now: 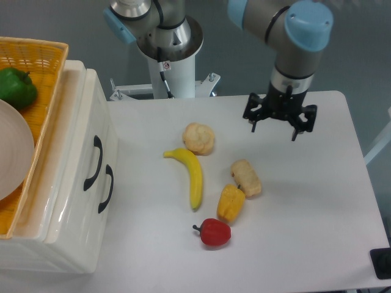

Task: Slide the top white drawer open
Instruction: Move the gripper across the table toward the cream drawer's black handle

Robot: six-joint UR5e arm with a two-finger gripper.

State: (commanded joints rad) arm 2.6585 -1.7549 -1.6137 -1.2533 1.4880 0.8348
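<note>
Upper right of centre, above the counter (305, 201), the gripper (274, 126) hangs with jaws spread, holding nothing; the top white drawer (76, 152) sits closed at the left edge.

The wicker basket (52, 67) is running off the left edge, and the white plate (13, 152) inside it is getting cut by the left edge. The cabinet (73, 201) is losing its left side and bottom corner to the frame. A dark object (382, 262) is poking in at the lower right, too clipped to identify. The arm's upper links are leaving the top edge.
</note>
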